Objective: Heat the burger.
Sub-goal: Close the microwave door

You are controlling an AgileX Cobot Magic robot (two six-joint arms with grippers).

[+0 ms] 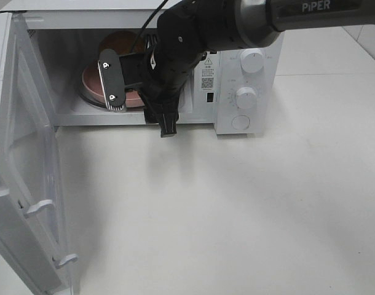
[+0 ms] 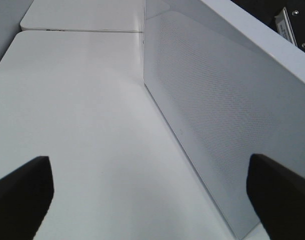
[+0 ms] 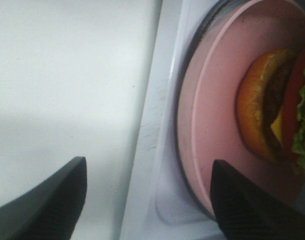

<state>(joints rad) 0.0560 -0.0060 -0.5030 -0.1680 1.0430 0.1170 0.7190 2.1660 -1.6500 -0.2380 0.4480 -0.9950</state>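
The burger point(image 3: 272, 107), with a golden bun, dark patty, cheese, tomato and lettuce, lies on a pink plate point(image 3: 215, 95) inside the white microwave point(image 1: 246, 80). In the exterior high view only the bun's top point(image 1: 121, 42) shows behind the arm. My right gripper point(image 3: 150, 210) hangs at the oven's opening, just in front of the plate's rim. Its jaws stand wide apart with nothing held between them, and one finger point(image 1: 112, 83) shows in front of the plate point(image 1: 92, 78). My left gripper point(image 2: 152, 200) is open over the table beside the microwave door point(image 2: 217, 100).
The microwave door point(image 1: 24, 184) stands swung open toward the front left. Two knobs point(image 1: 252, 61) and a round button sit on the control panel at the right. White tabletop point(image 1: 236, 209) spreads in front of the oven.
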